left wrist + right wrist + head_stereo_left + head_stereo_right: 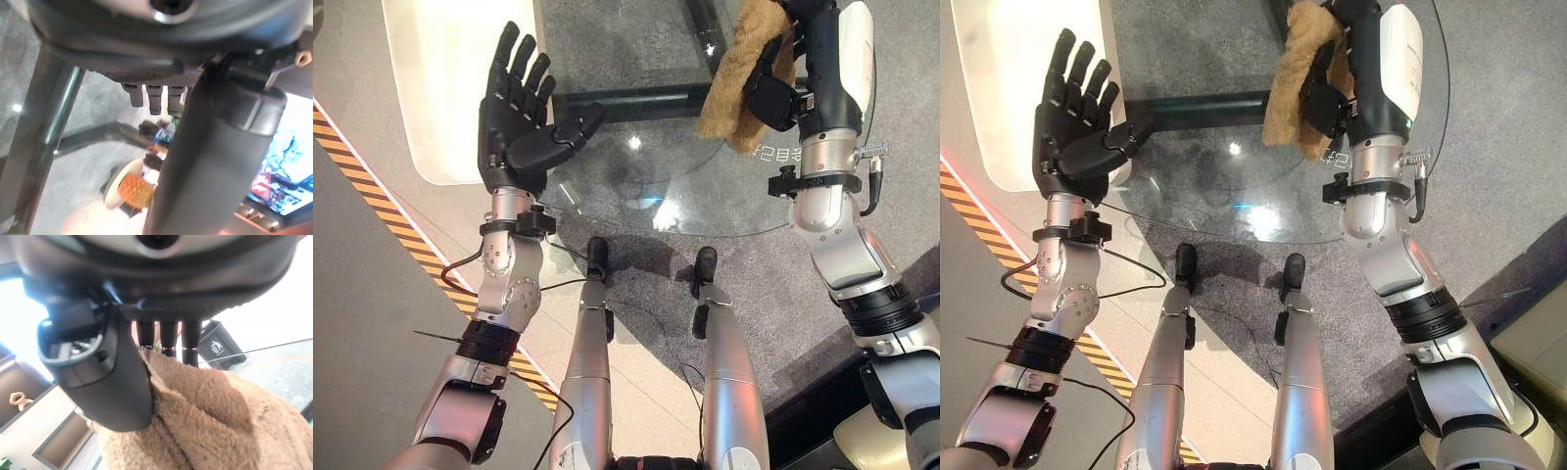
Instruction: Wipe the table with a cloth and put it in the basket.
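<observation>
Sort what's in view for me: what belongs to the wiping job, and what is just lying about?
Job:
- tan cloth, pinched in the right hand
- round glass table, to be wiped
- left hand, open, raised at the table's edge

Just there:
- white panel on the floor
- black bin
- yellow-black floor tape

round glass table [607, 201], grey carpet [773, 294] beneath

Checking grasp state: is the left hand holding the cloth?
No. The left hand is open and empty; the right hand grips the tan cloth.
</observation>
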Robot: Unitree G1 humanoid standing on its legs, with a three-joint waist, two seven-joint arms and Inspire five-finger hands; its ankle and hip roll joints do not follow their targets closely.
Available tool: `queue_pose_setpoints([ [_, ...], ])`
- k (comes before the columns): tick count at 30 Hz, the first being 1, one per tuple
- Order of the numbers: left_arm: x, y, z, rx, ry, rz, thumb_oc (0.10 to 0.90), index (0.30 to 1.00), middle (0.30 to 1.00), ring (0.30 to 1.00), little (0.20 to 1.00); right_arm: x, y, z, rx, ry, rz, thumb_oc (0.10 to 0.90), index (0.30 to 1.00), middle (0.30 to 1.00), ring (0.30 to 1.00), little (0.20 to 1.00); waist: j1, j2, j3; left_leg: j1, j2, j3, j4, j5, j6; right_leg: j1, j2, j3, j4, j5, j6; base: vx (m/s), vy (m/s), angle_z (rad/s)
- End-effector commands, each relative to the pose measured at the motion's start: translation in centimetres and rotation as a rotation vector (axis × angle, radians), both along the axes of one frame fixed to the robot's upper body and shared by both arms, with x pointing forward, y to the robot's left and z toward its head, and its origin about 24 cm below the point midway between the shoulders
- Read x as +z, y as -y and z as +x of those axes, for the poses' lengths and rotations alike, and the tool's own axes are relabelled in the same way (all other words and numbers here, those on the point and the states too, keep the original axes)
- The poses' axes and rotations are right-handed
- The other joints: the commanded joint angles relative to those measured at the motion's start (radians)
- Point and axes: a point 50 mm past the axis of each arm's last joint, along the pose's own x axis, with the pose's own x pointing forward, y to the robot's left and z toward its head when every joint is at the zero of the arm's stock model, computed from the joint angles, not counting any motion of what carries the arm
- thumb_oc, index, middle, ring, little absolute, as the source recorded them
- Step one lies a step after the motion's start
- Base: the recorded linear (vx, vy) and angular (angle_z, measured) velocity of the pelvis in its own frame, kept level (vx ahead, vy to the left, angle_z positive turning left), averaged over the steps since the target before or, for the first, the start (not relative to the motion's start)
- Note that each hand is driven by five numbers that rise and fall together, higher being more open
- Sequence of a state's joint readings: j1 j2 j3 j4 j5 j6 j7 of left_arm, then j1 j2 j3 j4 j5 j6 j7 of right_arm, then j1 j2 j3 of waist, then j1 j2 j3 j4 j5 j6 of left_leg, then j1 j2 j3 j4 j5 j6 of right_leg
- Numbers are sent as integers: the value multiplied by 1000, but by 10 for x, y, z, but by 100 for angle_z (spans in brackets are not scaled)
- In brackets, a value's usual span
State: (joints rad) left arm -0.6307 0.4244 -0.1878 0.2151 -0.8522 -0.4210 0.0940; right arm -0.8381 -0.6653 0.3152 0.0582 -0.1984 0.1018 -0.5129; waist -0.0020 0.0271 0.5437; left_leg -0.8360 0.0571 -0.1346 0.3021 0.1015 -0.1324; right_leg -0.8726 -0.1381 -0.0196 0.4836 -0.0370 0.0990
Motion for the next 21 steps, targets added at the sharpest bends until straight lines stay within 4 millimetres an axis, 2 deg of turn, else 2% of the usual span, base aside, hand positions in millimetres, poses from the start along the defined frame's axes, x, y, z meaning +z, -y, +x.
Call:
queue_pose_setpoints([
  [1,55,10,-16,-73,271,-17,800,900,900,900,900,89,-36,-63,195,502,-49,100,300,300,300,200,-1,-13,-24,68,-105,113,-35,-41,122,90,141,-28,-109,0,-49,0,0,0],
  [12,64,32,-15,-170,289,13,800,900,900,900,900,104,-54,-73,285,533,-79,100,300,300,300,200,1,-19,-24,73,-105,111,-45,-32,120,99,136,-31,-127,11,-48,0,0,0],
  [21,66,46,-14,-239,285,9,800,900,900,900,900,107,-65,-76,346,523,-89,100,300,300,300,200,0,-20,-24,82,-107,111,-45,-41,121,107,135,-31,-127,1,-49,0,0,0],
])
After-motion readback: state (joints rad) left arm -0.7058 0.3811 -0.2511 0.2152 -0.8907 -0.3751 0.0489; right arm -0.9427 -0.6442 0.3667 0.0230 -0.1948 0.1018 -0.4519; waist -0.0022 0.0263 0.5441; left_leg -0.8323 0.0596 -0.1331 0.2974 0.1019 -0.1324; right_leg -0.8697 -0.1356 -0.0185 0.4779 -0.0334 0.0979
